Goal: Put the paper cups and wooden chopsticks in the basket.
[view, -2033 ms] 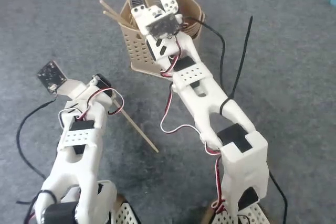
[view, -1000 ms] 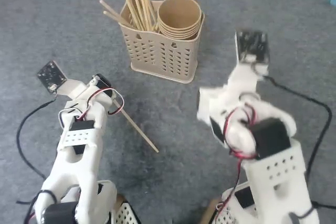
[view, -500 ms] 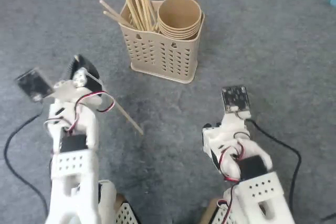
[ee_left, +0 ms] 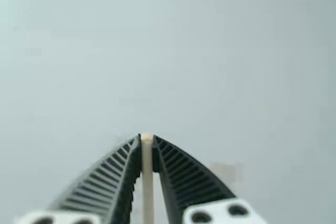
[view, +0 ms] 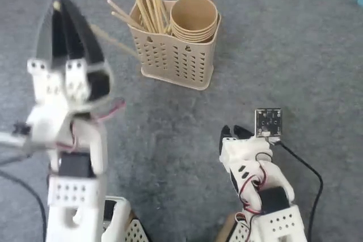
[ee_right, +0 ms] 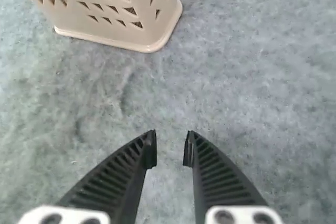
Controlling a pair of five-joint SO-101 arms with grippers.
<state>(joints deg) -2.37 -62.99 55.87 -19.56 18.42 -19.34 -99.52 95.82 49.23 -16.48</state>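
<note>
Well up at left, pinching one wooden chopstick [view: 116, 42] between the left jaws, long end slanting right toward the basket [view: 170, 60]. Might pivot or slip in so narrow a pinch; might also snag on the upright chopsticks [view: 146, 4] or stacked paper cups [view: 194, 15] standing inside and fall outside onto the bench [view: 295, 55]. Near right, hovering low, right jaws slightly spread, holding nothing.
</note>
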